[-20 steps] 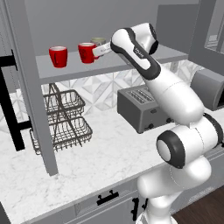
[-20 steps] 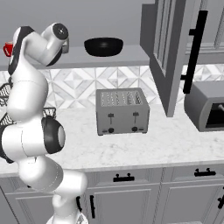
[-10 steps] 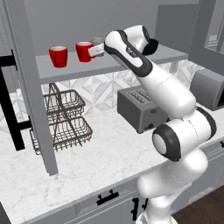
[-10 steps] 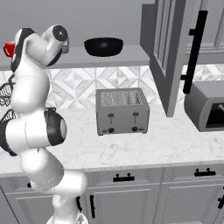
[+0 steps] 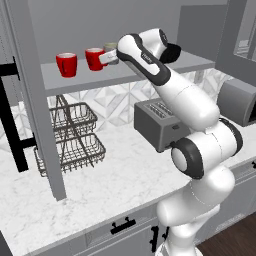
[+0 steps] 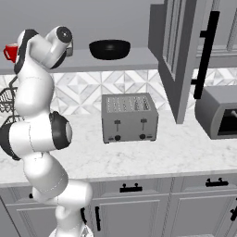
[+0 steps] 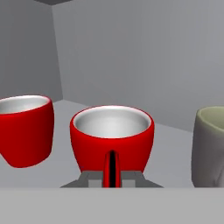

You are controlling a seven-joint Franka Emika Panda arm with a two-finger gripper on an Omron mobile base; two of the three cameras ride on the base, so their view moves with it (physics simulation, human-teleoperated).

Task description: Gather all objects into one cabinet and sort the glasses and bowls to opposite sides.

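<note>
Arm stretched high, pincer (image 7: 112, 177) level, fingers nearly together.

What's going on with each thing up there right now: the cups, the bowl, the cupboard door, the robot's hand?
Glossy red cup with a side handle: upright on the shelf, handle between the fingertips.
Second glossy red cup: upright, apart.
Dull grey-beige cup: upright, untouched.
Wide black bowl: upright at the shelf's other end.
Grey framed cabinet door: open.
Robot's hand: shut on the handle.
Silver toaster: slots empty.

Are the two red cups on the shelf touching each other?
Apart. The hand view shows bare grey shelf between the left red cup and the middle red cup; the left base view shows the same gap.
</note>
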